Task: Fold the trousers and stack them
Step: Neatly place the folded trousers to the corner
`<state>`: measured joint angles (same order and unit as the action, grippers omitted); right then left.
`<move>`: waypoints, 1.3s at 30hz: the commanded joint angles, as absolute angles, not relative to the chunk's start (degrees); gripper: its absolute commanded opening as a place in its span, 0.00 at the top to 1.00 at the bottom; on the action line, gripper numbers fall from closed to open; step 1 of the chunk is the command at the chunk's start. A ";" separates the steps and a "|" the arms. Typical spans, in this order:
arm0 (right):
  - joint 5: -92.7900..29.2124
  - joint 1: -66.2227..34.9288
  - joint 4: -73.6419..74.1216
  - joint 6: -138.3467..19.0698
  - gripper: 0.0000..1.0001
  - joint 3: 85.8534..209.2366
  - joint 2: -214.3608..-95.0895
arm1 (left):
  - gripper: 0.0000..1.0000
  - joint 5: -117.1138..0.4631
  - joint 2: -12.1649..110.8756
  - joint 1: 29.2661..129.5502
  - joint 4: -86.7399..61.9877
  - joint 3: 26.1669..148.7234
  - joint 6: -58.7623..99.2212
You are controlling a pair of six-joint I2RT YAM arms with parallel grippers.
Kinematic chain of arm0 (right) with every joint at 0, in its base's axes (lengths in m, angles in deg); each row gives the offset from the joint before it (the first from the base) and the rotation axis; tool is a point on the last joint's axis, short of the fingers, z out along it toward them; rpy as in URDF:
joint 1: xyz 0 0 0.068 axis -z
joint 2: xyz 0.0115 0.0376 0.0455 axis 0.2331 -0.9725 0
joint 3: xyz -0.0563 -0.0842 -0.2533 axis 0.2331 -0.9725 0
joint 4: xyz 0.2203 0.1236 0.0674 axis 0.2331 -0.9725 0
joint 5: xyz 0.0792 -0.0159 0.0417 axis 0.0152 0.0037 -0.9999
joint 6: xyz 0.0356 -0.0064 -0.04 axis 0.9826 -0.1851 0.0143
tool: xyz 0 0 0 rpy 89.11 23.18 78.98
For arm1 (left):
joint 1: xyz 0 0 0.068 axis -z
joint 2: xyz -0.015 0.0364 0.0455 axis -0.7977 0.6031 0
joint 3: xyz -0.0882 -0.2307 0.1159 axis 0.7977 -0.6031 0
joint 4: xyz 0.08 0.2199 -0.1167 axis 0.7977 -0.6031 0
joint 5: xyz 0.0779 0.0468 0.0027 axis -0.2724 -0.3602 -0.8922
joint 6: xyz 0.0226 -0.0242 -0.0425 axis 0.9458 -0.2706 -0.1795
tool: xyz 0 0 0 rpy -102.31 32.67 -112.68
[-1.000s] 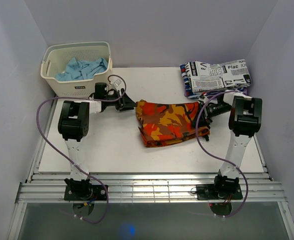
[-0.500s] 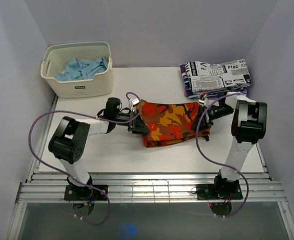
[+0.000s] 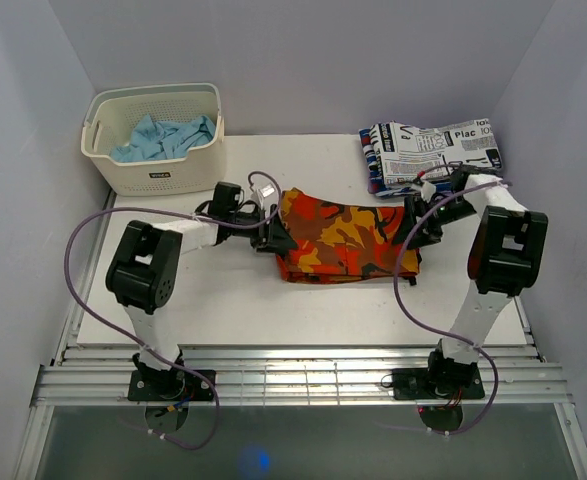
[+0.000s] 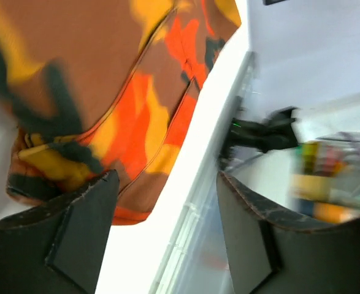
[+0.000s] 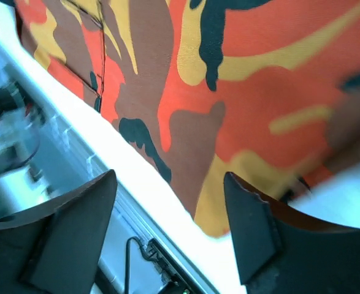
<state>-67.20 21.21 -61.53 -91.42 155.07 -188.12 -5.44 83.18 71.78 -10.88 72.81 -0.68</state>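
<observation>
Folded camouflage trousers [image 3: 341,240], frame centre, long axis left-right. Left fingers [image 4: 75,239] at left end, right fingers [image 5: 69,239] at right end; both pairs stand apart.

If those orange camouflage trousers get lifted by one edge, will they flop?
Probably yes: the trousers are soft cloth in loose folded layers, so the fold would likely sag open. They look light; on the smooth white table a push would probably slide or bunch them.
</observation>
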 commanded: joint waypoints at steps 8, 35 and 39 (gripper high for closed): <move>-47.62 26.13 -54.11 -82.19 0.15 148.12 -178.92 | 0.18 -35.38 73.17 85.86 -32.50 92.88 34.97; -74.05 26.05 -54.88 -80.69 0.92 149.08 -184.83 | 0.02 -50.32 78.27 107.57 -0.88 80.58 65.55; -77.13 26.05 -55.68 -81.30 0.92 148.21 -184.74 | 0.02 -53.66 80.99 111.69 8.97 78.30 70.12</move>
<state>-69.86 26.21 -53.64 -80.23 146.80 -187.20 -51.39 79.20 108.59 -0.63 80.14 64.82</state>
